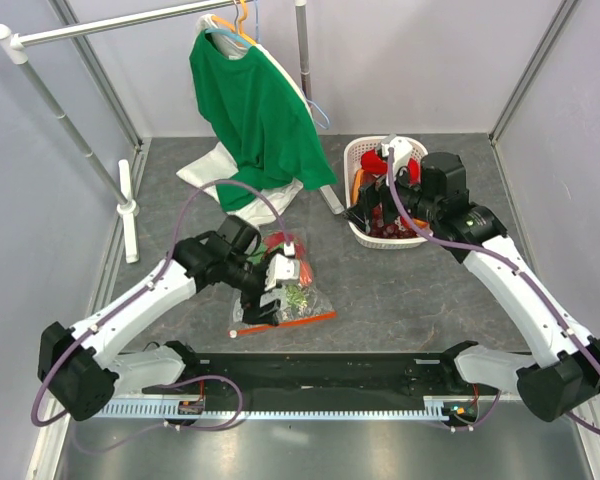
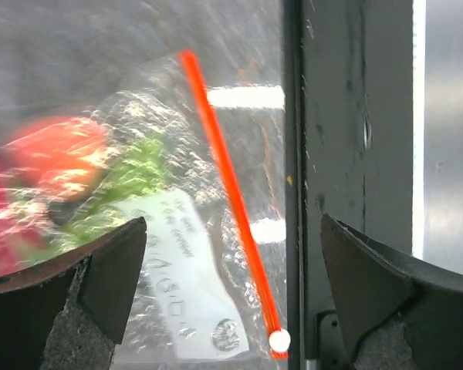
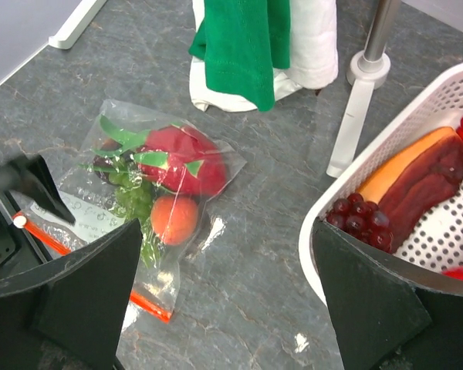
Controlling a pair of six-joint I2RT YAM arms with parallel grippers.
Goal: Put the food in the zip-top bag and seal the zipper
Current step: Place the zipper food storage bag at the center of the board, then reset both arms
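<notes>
- zip-top bag (image 3: 85, 212) lies flat by the left arm, food (image 3: 181, 166) inside.
- left gripper (image 2: 233, 231) spread wide over the zipper (image 2: 228, 193), empty; right gripper (image 3: 225, 231) open by the basket, also empty.
- check the strip is shut end to end; lift straight up, clear of plastic.

A grey marbled floor (image 1: 410, 290) fills the middle, closed in by pale grey walls (image 1: 40, 150). At 11 o'clock a white clothes rail (image 1: 110, 24) slants. At 12 o'clock a green shirt (image 1: 255, 110) hangs from it over a white cloth (image 1: 205, 170). Light is even.
</notes>
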